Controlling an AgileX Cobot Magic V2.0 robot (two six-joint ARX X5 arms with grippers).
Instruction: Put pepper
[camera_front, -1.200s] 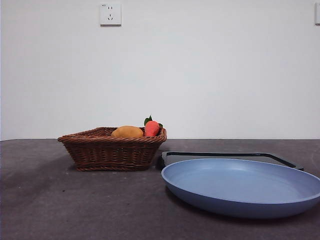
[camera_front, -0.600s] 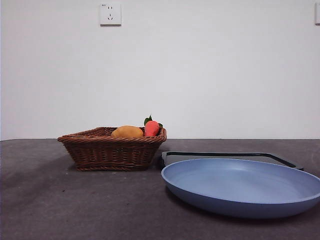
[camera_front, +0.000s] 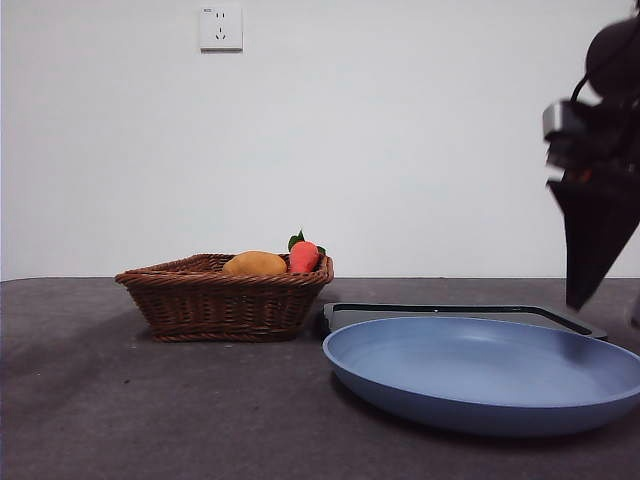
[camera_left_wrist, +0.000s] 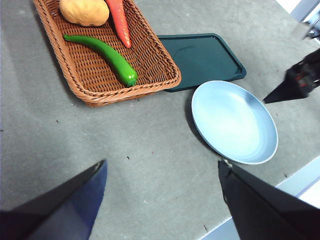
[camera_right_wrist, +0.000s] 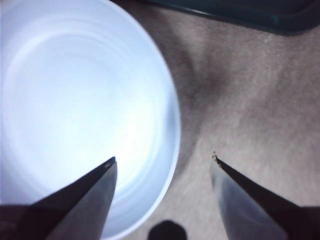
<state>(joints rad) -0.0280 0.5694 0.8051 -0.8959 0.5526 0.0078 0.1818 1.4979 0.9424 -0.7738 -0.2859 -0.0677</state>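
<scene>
The pepper (camera_left_wrist: 104, 56), a glossy green curved pod, lies loose on the floor of the wicker basket (camera_left_wrist: 165, 64), its blunt tip near the basket's corner that faces the plate. From the front view it is hidden below the basket rim. Beside it in the basket are a carrot (camera_left_wrist: 119, 21) with green leaves and a tan rounded potato-like piece (camera_left_wrist: 84, 11); neither touches the pepper, so a grasp across its middle looks unobstructed.

Just beside the basket sits a dark green tray (camera_left_wrist: 202, 57), and in front of that the blue plate (camera_left_wrist: 234, 121), bare, the likely place for the pepper.

The right gripper (camera_right_wrist: 163, 161) hangs low at the plate's edge, half over the plate and half over the counter (camera_left_wrist: 125, 160), its fingers (camera_right_wrist: 95, 182) spread with nothing between them. In the front view it shows as the dark shape at the right edge, well apart from the basket.

The left gripper (camera_left_wrist: 162, 175) is held high above the counter, fingers (camera_left_wrist: 80, 192) spread wide and empty, looking down on the whole layout. Nothing has been picked up yet; the pepper has not left the basket.
</scene>
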